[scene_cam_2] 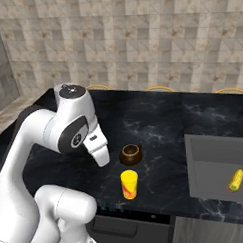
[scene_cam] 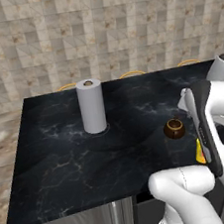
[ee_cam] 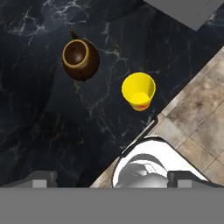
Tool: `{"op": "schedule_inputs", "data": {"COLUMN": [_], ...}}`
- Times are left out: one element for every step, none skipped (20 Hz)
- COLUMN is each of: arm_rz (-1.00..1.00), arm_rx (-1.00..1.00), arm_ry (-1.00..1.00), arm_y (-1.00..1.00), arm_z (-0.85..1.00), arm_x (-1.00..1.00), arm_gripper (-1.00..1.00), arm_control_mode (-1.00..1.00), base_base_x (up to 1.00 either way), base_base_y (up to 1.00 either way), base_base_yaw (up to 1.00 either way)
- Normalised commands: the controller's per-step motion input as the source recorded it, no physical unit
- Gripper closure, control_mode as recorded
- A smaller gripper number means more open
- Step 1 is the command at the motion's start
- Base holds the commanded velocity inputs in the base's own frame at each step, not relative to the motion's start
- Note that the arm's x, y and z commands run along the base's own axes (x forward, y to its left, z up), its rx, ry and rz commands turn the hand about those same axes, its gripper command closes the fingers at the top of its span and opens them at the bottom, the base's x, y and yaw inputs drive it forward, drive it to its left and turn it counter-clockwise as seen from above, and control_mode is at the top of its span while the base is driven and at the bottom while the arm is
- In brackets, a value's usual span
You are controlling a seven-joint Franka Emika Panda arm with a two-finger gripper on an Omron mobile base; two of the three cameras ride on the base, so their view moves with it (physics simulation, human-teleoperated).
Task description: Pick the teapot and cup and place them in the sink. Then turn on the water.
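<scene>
The dark-brown teapot [scene_cam_2: 130, 154] [scene_cam: 174, 128] [ee_cam: 81, 59] sits on the black counter [scene_cam_2: 158, 122]. The yellow cup [scene_cam_2: 129, 184] [ee_cam: 138, 91] stands upright just in front of it, near the counter's front edge; in the left base view my arm half hides the cup [scene_cam: 200, 152]. My gripper [ee_cam: 113, 178] hovers high above both, open wide, nothing between its fingertips [ee_cam: 41, 178]. The grey sink [scene_cam_2: 210, 162] lies to the right of the two, its corner [ee_cam: 188, 11] at the top of the hand view. No water is running.
A white paper towel roll [scene_cam: 91, 106] stands on the counter's left part. A knobbly yellow item [scene_cam_2: 236, 180] lies in the sink. Tiled floor [ee_cam: 197, 109] begins past the counter's front edge. A tiled wall backs the counter.
</scene>
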Motion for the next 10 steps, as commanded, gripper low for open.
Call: {"op": "schedule_inputs", "data": {"arm_rz": [-0.01,0.0,0.0,0.0,0.0,0.0,0.0,0.0,0.0,0.0], "arm_rx": [0.11,0.1,0.07,0.06,0.03,0.01,0.01,0.0,0.0,0.0], "arm_ry": [0.07,0.05,0.03,0.02,0.05,0.03,0.0,0.0,0.0,0.0], "arm_y": [0.0,0.0,0.0,0.0,0.0,0.0,0.0,0.0,0.0,0.0], "arm_z": [0.0,0.0,0.0,0.0,0.0,0.0,0.0,0.0,0.0,0.0], "arm_x": [0.04,0.06,0.09,0.13,0.21,0.24,0.21,0.2,0.19,0.2], "arm_gripper": [-1.0,-1.0,-1.0,-1.0,-1.0,-1.0,-1.0,-1.0,-1.0,-1.0], "arm_control_mode": [-1.0,-1.0,-1.0,-1.0,-1.0,-1.0,-1.0,-1.0,-1.0,-1.0], "base_base_x": [0.0,0.0,0.0,0.0,0.0,0.0,0.0,0.0,0.0,0.0], "base_base_y": [0.0,0.0,0.0,0.0,0.0,0.0,0.0,0.0,0.0,0.0], "base_base_yaw": [0.0,0.0,0.0,0.0,0.0,0.0,0.0,0.0,0.0,0.0]}}
